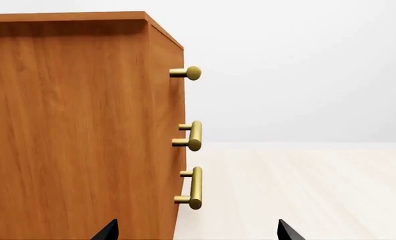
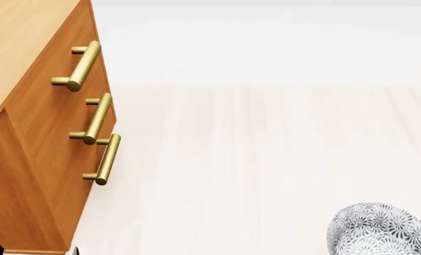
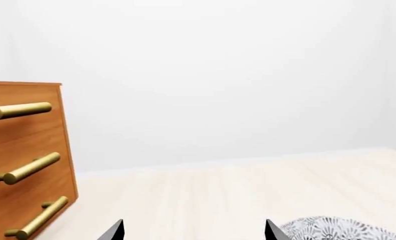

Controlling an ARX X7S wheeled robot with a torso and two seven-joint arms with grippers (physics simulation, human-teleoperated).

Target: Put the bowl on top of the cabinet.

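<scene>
Cabinet [image 1: 71, 130] side w/ 3 brass handles [image 1: 192, 136]; left claw [image 1: 196, 231] tips apart.

Only black fingertips show: the left gripper [image 1: 196, 231] and right gripper [image 3: 193, 231] each have tips spread wide apart, seemingly empty, at the frames' bottom edge.

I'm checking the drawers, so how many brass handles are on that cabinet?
3, all on the cabinet front: the top handle, the middle handle just beneath it, and the bottom handle lowest. None appears hidden.
</scene>
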